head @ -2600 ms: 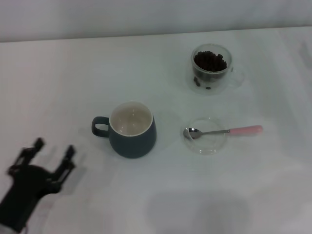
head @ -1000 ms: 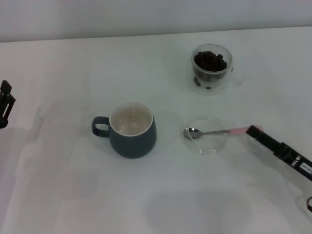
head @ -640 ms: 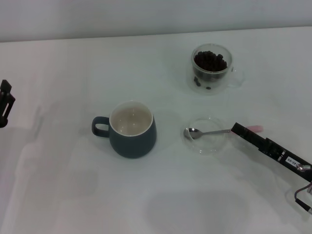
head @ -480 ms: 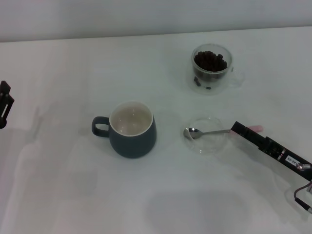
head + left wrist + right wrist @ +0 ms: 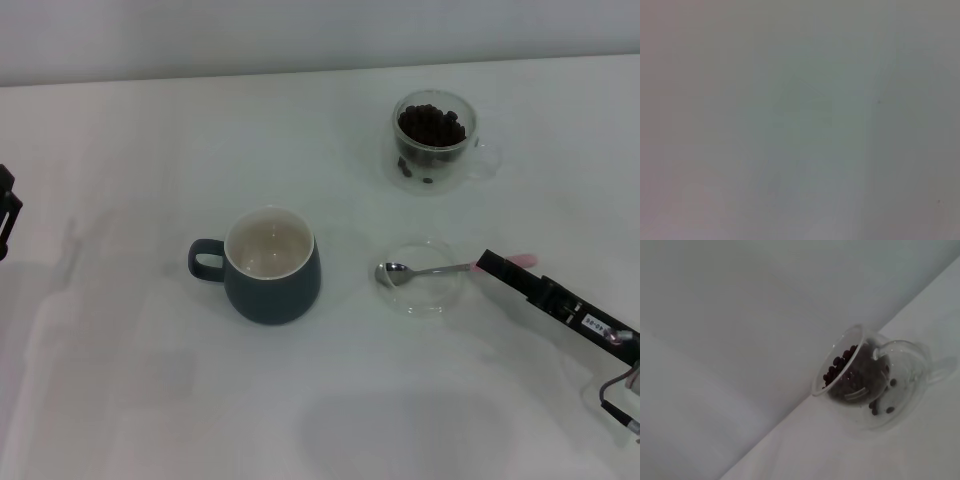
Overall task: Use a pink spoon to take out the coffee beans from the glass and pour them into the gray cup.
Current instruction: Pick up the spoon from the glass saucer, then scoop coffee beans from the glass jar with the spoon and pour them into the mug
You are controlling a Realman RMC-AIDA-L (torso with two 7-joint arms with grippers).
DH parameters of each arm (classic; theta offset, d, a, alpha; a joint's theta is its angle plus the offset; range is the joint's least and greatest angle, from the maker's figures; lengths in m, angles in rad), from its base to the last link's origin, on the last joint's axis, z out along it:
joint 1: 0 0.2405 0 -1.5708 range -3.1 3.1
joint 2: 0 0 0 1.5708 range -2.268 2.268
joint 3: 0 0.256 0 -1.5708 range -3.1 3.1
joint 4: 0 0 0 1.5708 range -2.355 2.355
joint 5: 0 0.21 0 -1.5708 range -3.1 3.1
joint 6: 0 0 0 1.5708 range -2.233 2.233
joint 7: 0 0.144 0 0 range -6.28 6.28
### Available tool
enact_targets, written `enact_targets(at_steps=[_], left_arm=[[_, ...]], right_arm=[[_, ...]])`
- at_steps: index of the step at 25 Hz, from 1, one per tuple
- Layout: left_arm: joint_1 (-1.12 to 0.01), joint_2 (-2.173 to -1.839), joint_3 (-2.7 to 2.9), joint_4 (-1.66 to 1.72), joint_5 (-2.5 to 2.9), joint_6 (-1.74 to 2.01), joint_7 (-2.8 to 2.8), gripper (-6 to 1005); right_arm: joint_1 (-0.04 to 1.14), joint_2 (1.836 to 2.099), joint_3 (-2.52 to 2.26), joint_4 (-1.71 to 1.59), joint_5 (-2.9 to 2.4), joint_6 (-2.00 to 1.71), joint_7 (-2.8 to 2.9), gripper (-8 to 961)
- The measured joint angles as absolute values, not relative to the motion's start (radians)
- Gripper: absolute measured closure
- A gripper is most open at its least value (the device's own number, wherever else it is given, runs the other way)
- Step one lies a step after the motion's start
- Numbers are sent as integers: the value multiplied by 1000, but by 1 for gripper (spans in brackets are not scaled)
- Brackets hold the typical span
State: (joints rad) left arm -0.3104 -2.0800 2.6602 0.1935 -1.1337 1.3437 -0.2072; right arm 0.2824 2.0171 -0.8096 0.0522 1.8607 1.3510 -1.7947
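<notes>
**Right Gripper at Spoon Handle; Left Arm at Table Edge**

You had the right gripper (image 5: pixel 490 264) extended from the lower right corner of the head view, its dark tip overlapping the handle of the pink spoon (image 5: pixel 455 269). You could not tell from any view whether its fingers were apart, together, or clamped on the handle. Only a short pink end showed beyond the tip.

The spoon's metal bowl rested inside the shallow glass dish (image 5: pixel 432 298), with the neck crossing the dish's right rim. The dish sat just right of the gray cup (image 5: pixel 268 266), apart from it. The cup stood upright, its loop handle pointing to the robot's left and its cream inside bare.

The glass (image 5: pixel 434 141) stood upright toward the far side of the table (image 5: pixel 150 150), well apart from the dish, its small handle pointing right. The coffee beans (image 5: pixel 431 125) filled its inner wall close to the rim. In the right wrist view the glass (image 5: pixel 875 385) appeared near the table's far edge, with the beans (image 5: pixel 842 365) heaped inside.

The left gripper (image 5: pixel 6 215) showed only as a dark part at the left border of the head view; you could not tell its finger state. Open table surface lay between it and the cup, and across the whole near side.
</notes>
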Motion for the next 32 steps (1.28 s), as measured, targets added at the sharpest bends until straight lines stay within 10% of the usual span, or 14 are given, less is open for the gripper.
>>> enact_targets(at_steps=[13,32], left_arm=[[-307,-2080,2660,193,-1144,1349,-207,226],[-302,-2082,2660,195,-1161,1351,-207,225]], right_arm=[[286,2012,-806,38,1867,1348,-1746,815],[275,1973,-804,-148,1873,1409,-1634,815]])
